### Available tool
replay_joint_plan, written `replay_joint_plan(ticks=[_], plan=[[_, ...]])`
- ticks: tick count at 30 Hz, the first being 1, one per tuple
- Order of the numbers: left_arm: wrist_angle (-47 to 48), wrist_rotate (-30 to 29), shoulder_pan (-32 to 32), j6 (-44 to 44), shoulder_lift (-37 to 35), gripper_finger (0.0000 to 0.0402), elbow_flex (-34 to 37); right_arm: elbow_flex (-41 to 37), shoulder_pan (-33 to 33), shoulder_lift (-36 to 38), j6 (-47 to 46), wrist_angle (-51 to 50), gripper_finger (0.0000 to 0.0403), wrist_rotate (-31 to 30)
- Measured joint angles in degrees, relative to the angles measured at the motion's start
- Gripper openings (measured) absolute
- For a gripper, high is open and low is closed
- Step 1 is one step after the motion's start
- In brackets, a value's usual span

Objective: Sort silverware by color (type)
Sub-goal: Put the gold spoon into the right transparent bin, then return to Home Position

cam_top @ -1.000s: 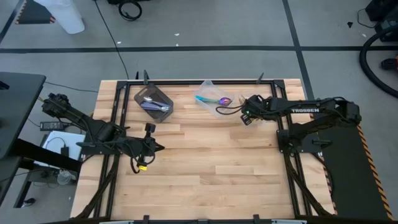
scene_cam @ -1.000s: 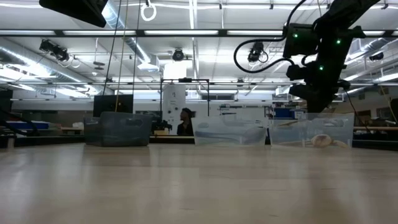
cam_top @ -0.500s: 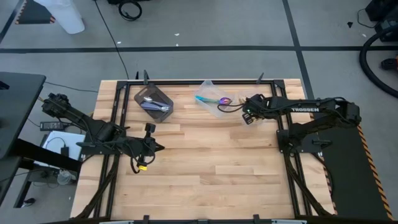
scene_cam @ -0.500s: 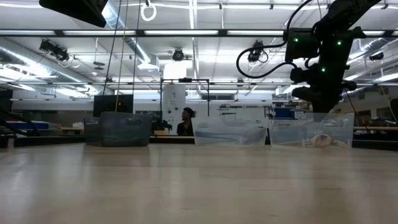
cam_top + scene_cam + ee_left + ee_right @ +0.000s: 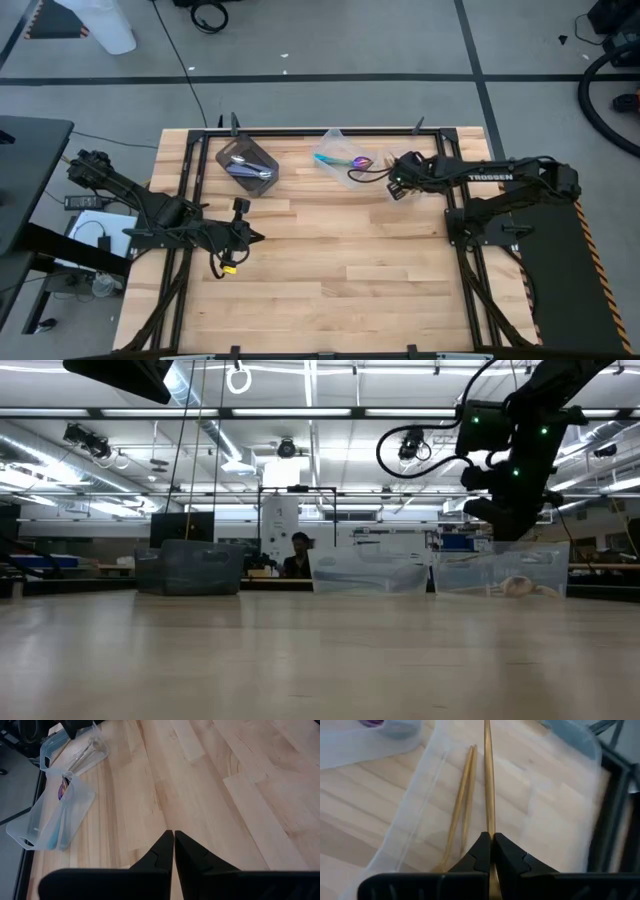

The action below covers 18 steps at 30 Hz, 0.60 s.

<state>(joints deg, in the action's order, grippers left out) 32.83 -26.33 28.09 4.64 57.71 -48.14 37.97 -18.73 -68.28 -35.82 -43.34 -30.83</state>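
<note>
My right hand (image 5: 490, 840) pinches a gold spoon (image 5: 487, 780) over the clear tub (image 5: 560, 795) of gold ones; worktop (image 5: 330, 270) bare, sorting nearly finished.

one gold spoon (image 5: 488, 780) pinched upright mid-frame, two more gold spoons (image 5: 462, 795) lying flat just left of it, iridescent spoons (image 5: 345, 160) top center, silver spoons (image 5: 243, 166) upper left

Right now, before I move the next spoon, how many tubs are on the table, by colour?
Dark tub: 1
Clear tub: 2
Total: 3 tubs
</note>
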Motion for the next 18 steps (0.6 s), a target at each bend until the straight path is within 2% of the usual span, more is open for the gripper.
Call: replay_joint_plan(ticks=[9,18], plan=[[0.0,0.0,0.0,0.0,0.0,0.0023,0.0,-8.2,0.0,0.0,-0.2,10.6,0.0028,1.2],[0.0,0.0,0.0,0.0,0.0,0.0023,0.0,-10.0,-0.2,0.0,-1.3,11.8,0.0086,3.2]])
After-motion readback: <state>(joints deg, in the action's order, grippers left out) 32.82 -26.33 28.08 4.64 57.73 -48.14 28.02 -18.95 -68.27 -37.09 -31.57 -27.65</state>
